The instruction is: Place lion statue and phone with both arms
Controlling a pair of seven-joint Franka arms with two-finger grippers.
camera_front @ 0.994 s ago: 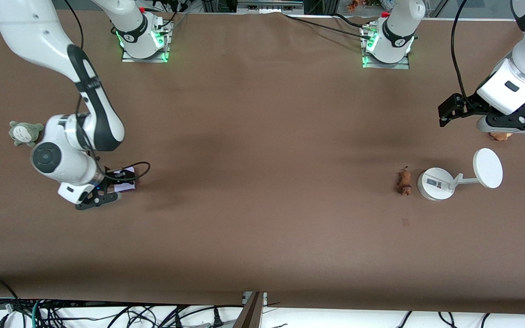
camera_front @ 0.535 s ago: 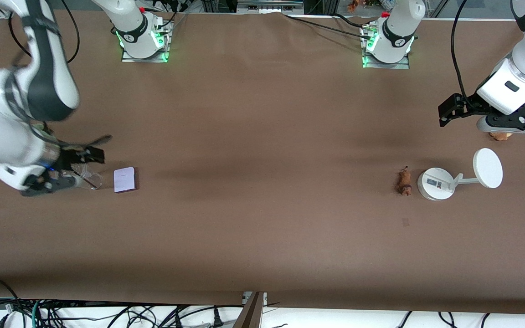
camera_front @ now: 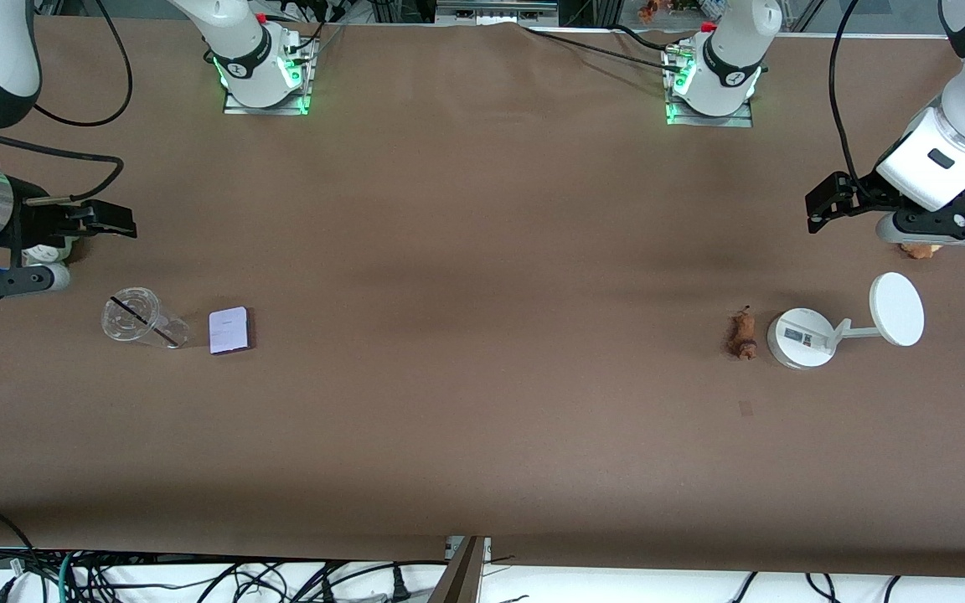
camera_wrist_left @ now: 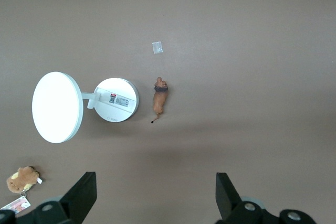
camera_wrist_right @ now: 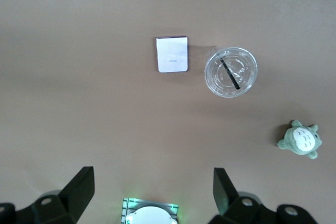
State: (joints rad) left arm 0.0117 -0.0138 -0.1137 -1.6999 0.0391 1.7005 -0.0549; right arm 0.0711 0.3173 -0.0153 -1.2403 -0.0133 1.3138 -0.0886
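The phone (camera_front: 229,330), a pale lavender slab, lies flat on the table toward the right arm's end, beside a clear cup. It also shows in the right wrist view (camera_wrist_right: 172,54). The lion statue (camera_front: 742,334), small and orange-brown, lies toward the left arm's end, right beside a white stand's round base; it also shows in the left wrist view (camera_wrist_left: 159,97). My right gripper (camera_wrist_right: 155,192) is open and empty, high over the table's end. My left gripper (camera_wrist_left: 156,192) is open and empty, high over the table near the brown plush, and waits.
A clear plastic cup (camera_front: 137,320) with a dark straw lies beside the phone. A white stand (camera_front: 801,337) with a disc (camera_front: 896,308) is next to the lion. A brown plush (camera_front: 920,249) peeks from under the left hand. A grey-green plush (camera_wrist_right: 299,140) lies near the cup.
My right arm has lifted off the phone and swung up toward its own end of the table, uncovering the cup. The phone stays on the table. The left arm has not moved.
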